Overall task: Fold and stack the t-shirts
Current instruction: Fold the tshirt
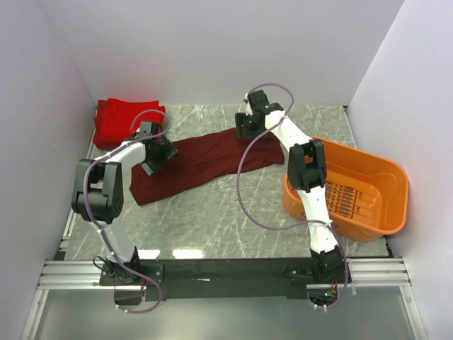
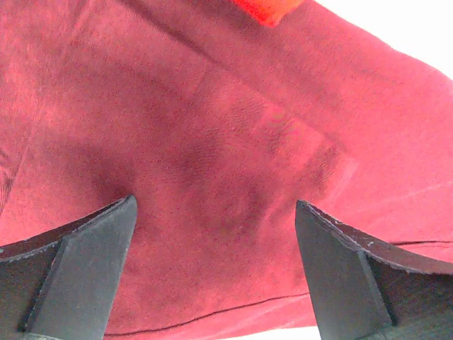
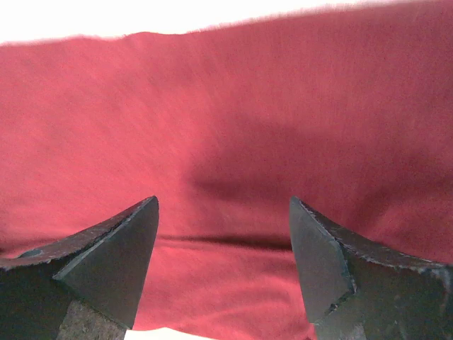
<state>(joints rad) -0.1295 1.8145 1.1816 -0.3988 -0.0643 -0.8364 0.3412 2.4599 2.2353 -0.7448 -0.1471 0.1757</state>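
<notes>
A dark maroon t-shirt (image 1: pixel 205 161) lies stretched in a long band across the middle of the table. A bright red t-shirt (image 1: pixel 122 120) lies folded at the far left corner; a bit of it shows in the left wrist view (image 2: pixel 272 8). My left gripper (image 1: pixel 157 157) is open just above the maroon shirt's left end (image 2: pixel 212 163). My right gripper (image 1: pixel 244 129) is open just above the shirt's right end (image 3: pixel 233 127), near a fold line. Neither holds cloth.
An orange plastic basket (image 1: pixel 379 180) stands at the right edge of the table, beside the right arm. White walls close in the left, back and right. A metal rail runs along the front edge (image 1: pixel 212 273).
</notes>
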